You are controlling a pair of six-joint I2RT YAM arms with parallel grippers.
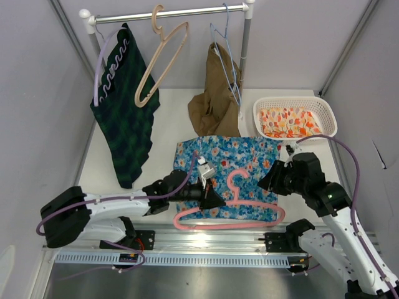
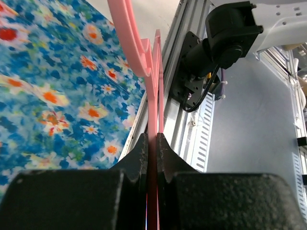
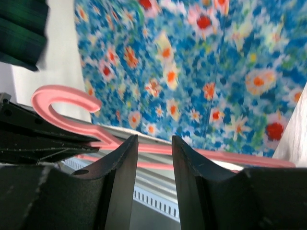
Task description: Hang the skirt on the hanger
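The blue floral skirt (image 1: 227,163) lies flat on the table in front of the arms. A pink hanger (image 1: 234,208) is held in the air over its near edge, hook pointing away. My left gripper (image 1: 213,198) is shut on the pink hanger (image 2: 152,96) near its neck. My right gripper (image 1: 269,177) is open and empty, hovering over the skirt's right side above the hanger's right arm. In the right wrist view the skirt (image 3: 201,62) and the hanger (image 3: 67,98) lie beyond the open fingers (image 3: 125,158).
A rail (image 1: 168,12) at the back carries a dark green garment (image 1: 124,106), an empty beige hanger (image 1: 161,59) and a brown garment (image 1: 215,99). A white basket (image 1: 294,117) with orange cloth stands at the right. The metal base rail (image 1: 206,240) runs along the near edge.
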